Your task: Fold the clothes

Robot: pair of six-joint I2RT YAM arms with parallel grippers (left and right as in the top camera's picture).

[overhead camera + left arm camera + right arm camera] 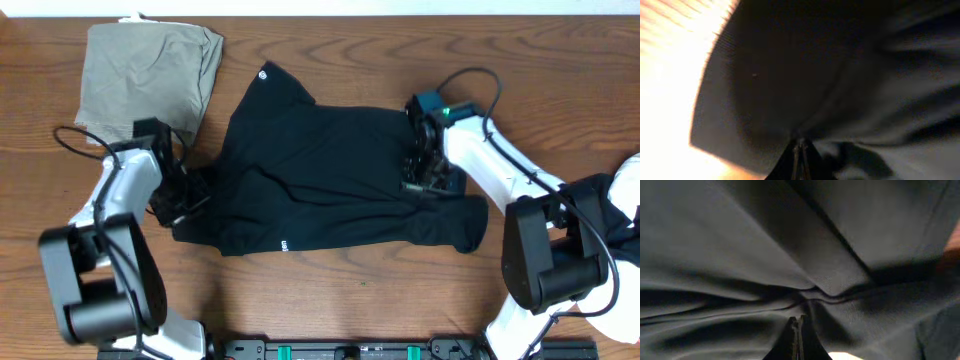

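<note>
**Black shirt [320,170] being pinched at both sides**

The black shirt is lying rumpled across the middle of the surface [350,295], near the light grey garment [150,75]. The left tool [185,197] is clamping closed on its left edge. The right tool [420,180] is clamping closed on bunched fabric at its right side.

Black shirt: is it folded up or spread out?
Spread out, though rumpled. The black shirt lies wide across the table, with the left gripper pinching one side and the right gripper the other.

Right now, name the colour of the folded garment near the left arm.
Folded garment: plain light grey, best in the overhead view.
</note>
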